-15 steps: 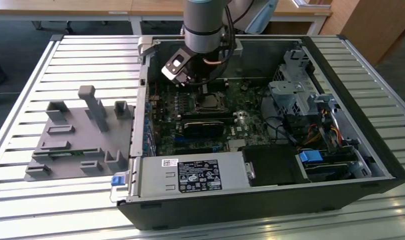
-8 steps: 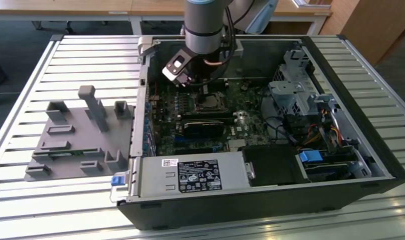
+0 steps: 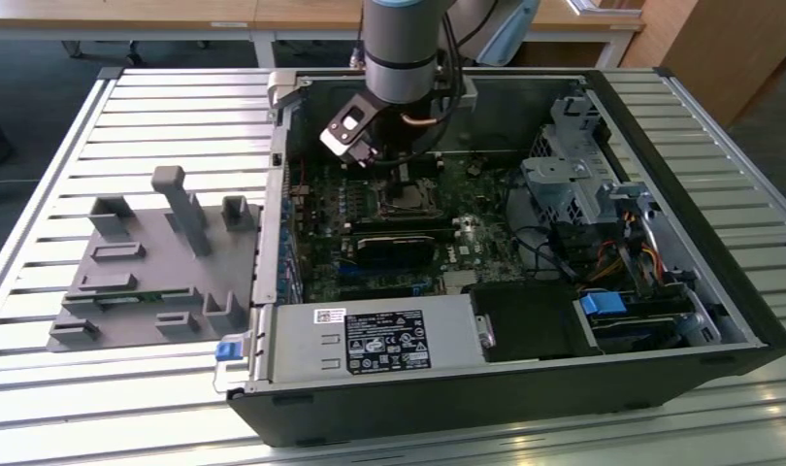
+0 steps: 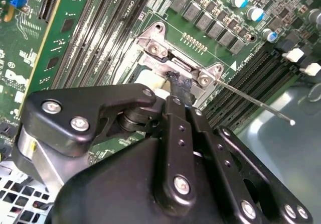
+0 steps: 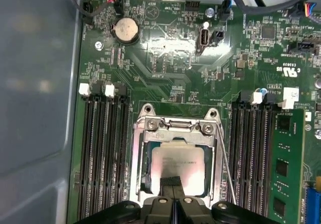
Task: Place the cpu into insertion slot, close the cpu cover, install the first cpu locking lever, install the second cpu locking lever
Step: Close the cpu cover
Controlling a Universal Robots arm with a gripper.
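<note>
The cpu [image 5: 188,158] lies flat in the insertion slot [image 5: 139,151] on the green board, its silvery top facing up. The cpu cover [image 5: 175,129], a silver frame, lies down around it, with the chip showing through its window. My gripper [image 5: 171,180] is shut, and its dark tip rests over the chip's edge nearest the wrist. In the second wrist view the gripper [image 4: 180,85] touches the cover by its hinge screws. A thin wire locking lever [image 4: 261,106] juts out from the socket's side, and its shaft [image 5: 226,171] runs along the cover's edge. In the exterior view the gripper [image 3: 400,177] hangs just above the slot [image 3: 403,201].
Black memory slots [image 5: 103,153] flank the socket on both sides. A long black block [image 3: 396,245] sits just in front of the socket, with the power supply [image 3: 374,340] nearer still. A drive cage [image 3: 574,184] fills the exterior view's right. A grey fixture plate [image 3: 153,262] lies outside the case.
</note>
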